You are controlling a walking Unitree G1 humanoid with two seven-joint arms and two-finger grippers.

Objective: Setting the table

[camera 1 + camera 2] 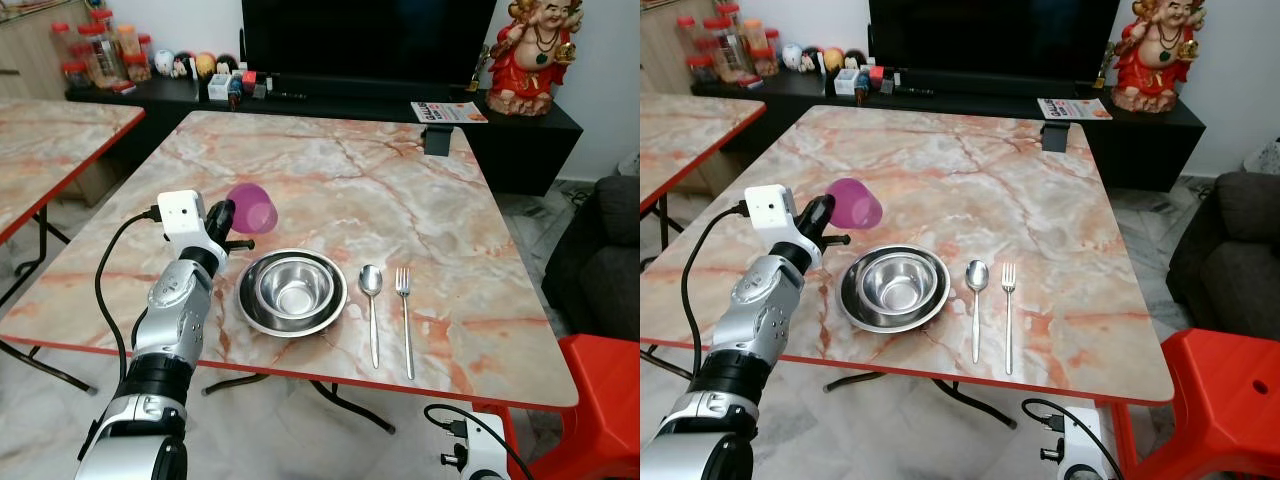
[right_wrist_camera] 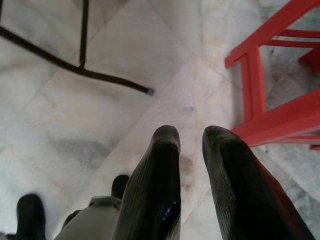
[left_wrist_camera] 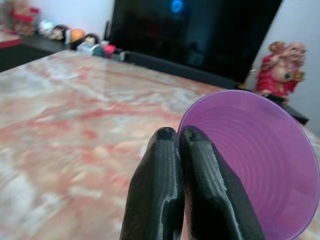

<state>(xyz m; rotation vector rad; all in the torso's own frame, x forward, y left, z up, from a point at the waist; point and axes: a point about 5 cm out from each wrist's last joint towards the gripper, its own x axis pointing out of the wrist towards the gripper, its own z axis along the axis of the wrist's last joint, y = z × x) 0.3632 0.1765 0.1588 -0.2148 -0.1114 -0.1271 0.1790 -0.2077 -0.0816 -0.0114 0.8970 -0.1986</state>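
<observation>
A purple plastic cup (image 1: 253, 207) hangs tilted on its side just above the marble table (image 1: 330, 170), left of the bowl. My left gripper (image 1: 228, 214) is shut on its rim; the left wrist view has both black fingers (image 3: 165, 150) pinching the cup's wall (image 3: 260, 150). A steel bowl (image 1: 293, 287) sits inside a steel plate (image 1: 250, 312) near the table's front edge. To the right of the plate lie a spoon (image 1: 371, 290) and then a fork (image 1: 404, 300), both pointing away from me. My right gripper (image 2: 191, 135) hangs idle over the floor, its fingers slightly apart and empty.
A second marble table (image 1: 50, 140) stands to the left. Beyond the table are a black TV (image 1: 365, 40), a low console with jars (image 1: 100, 50) and a red statue (image 1: 535, 50). A red chair (image 1: 600, 400) stands at the front right beside a dark sofa (image 1: 605, 250). A small black object (image 1: 437, 140) sits at the far edge.
</observation>
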